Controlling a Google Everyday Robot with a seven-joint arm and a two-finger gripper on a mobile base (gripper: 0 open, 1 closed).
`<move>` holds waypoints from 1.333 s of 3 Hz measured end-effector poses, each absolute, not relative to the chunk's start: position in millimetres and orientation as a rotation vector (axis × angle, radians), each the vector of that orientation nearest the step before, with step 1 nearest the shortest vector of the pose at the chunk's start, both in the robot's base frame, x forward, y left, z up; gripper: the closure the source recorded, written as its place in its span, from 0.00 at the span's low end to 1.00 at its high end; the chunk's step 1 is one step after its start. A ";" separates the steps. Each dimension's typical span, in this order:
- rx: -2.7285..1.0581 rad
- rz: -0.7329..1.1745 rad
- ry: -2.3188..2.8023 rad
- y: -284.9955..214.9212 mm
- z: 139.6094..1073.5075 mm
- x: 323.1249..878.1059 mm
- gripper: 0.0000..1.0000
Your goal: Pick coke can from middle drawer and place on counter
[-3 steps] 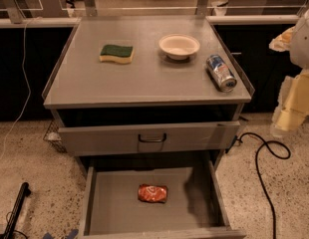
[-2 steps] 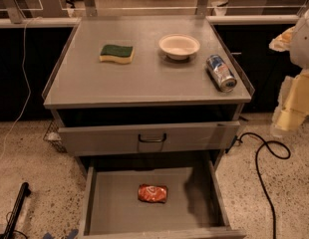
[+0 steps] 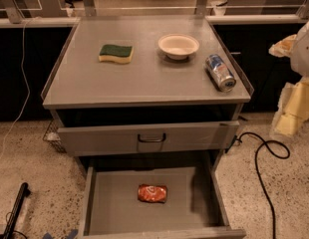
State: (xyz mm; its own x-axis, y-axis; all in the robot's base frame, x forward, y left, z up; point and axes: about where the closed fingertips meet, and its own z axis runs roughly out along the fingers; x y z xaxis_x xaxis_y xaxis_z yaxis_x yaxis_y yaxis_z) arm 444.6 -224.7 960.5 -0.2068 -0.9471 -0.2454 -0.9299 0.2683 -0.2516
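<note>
Speckled floor surrounds the cabinet. Nearest, the middle drawer [image 3: 109,210] is pulled out, and the coke can [image 3: 152,193] lies on its side on the drawer's floor, untouched. Farther back, the counter [image 3: 144,83] holds a sponge [image 3: 116,53], a bowl [image 3: 178,46] and a blue can [image 3: 220,72]. The gripper [image 3: 293,108] hangs at the right edge, well apart from the coke can; it is open. By my judgement, reaching, grasping and placing all remain.

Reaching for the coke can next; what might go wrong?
The dented red coke can lies on its side on the floor of the grey middle drawer, so it may roll when touched. The handled upper drawer front juts out above, risking a collision on descent. The gripper sits off right of the grey counter.
</note>
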 end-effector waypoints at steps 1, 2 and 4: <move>-1.780 0.130 2.112 -205.4 906.8 445.5 0.00; -1.826 0.245 2.051 -191.9 874.3 446.5 0.00; -1.873 0.345 2.015 -168.4 835.6 451.0 0.00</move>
